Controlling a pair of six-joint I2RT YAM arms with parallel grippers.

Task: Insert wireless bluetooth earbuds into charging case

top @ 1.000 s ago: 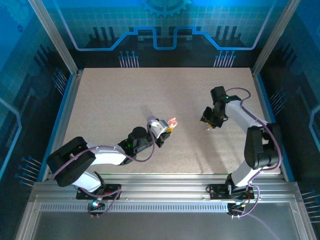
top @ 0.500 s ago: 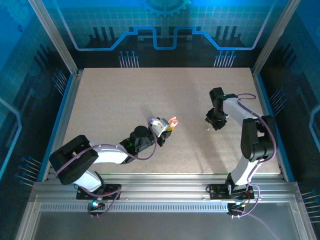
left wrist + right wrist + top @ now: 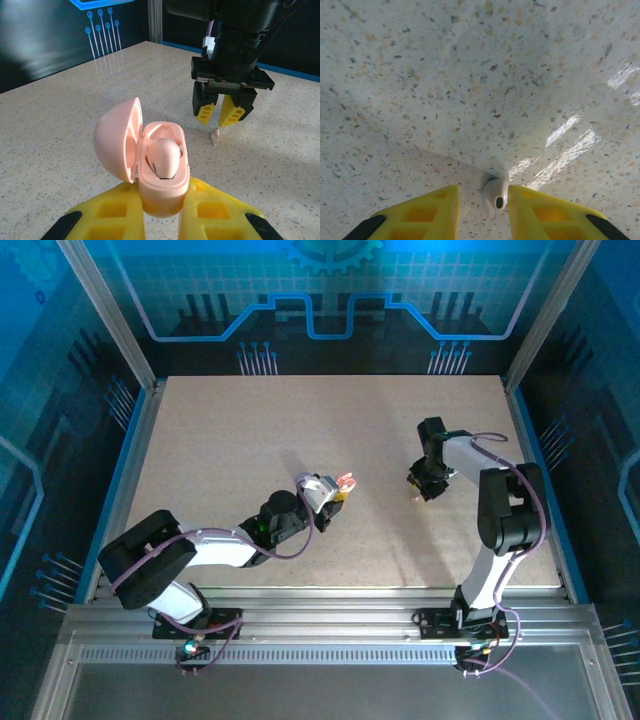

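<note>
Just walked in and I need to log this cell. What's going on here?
The left tool grips a pink charging case, lid open, with the first earbud seated inside. The right tool is low over the speckled table, its fingers on either side of the second earbud, which lies loose and is not yet gripped. One bud is in and one is left.

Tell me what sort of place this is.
Probably a robotics lab workcell: a left arm and right arm bolted to an aluminium rail, a speckled tabletop, and enclosing walls printed with a blue circuit pattern.
</note>
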